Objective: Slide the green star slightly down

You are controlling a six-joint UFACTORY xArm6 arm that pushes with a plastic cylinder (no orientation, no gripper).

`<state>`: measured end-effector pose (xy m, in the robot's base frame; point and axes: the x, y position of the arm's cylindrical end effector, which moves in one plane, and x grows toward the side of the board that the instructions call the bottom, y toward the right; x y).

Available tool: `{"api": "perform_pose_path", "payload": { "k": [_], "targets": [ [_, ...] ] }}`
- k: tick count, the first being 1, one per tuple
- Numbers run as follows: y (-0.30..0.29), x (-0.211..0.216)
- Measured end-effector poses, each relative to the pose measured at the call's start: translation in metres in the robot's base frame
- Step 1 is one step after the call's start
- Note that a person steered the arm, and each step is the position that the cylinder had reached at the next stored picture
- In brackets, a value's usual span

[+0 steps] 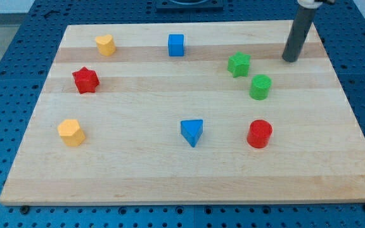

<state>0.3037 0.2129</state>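
my tip [290, 59] right of green star [238, 64] | eight blocks (two green) — apart

The arm is showing only its end tool: a straight, smooth, dark grey cylindrical rod. A lighter, silver-grey collar is capping its upper end at the frame edge. My tip [290, 60] is ending flat and darkest.

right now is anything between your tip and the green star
No. In the camera view, bare board separates my tip from the green star.
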Motion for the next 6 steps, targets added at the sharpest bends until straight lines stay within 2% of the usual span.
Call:
{"api": "perform_pose_path", "payload": {
  "k": [1, 3, 4, 5, 6],
  "targets": [
    [-0.031, -0.012],
    [-0.138, 0.031],
    [-0.149, 0.060],
    [-0.127, 0.027],
    [-0.066, 0.014]
  ]
}}
